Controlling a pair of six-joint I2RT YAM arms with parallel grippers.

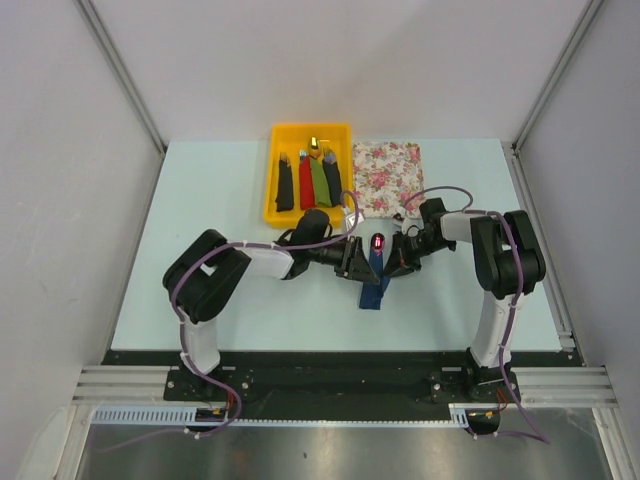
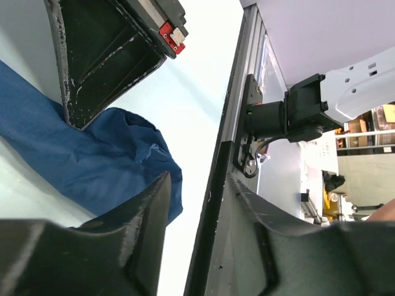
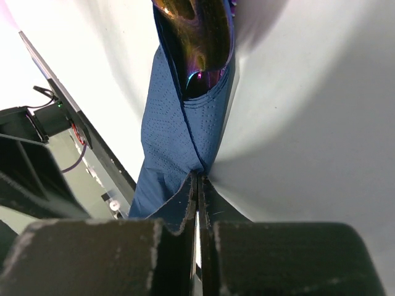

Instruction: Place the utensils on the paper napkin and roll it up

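My right pincer (image 3: 197,182): fingers pressed together, pinching an edge of the dark navy-blue paper napkin (image 3: 179,135) between them.
My left pincer (image 2: 121,151): fingers apart, held above the tabletop, with the crumpled blue paper off to one side in my wrist view. The right-hand one in that view does not touch it; I cannot tell whether the left-hand one does.
Napkin position: bunched into a narrow, wrinkled strip on the pale tabletop (image 1: 210,210). It lies between my two pincers and runs back toward my bases.
Utensils: a slim iridescent metal utensil (image 3: 197,31) with a purple-gold sheen pokes out of the fold at the strip's far end. From above, a red-glinting oval spoon bowl (image 1: 378,243) shows at that same end. I cannot pick out a second piece on its own.
Yellow plastic tray (image 1: 290,135): at the far side of the tabletop, holding narrow bundles (image 1: 306,185) in black, red, green and a dark colour, side by side.
White-and-pink floral mat (image 1: 385,165): just right of the tray, beyond my right pincer.
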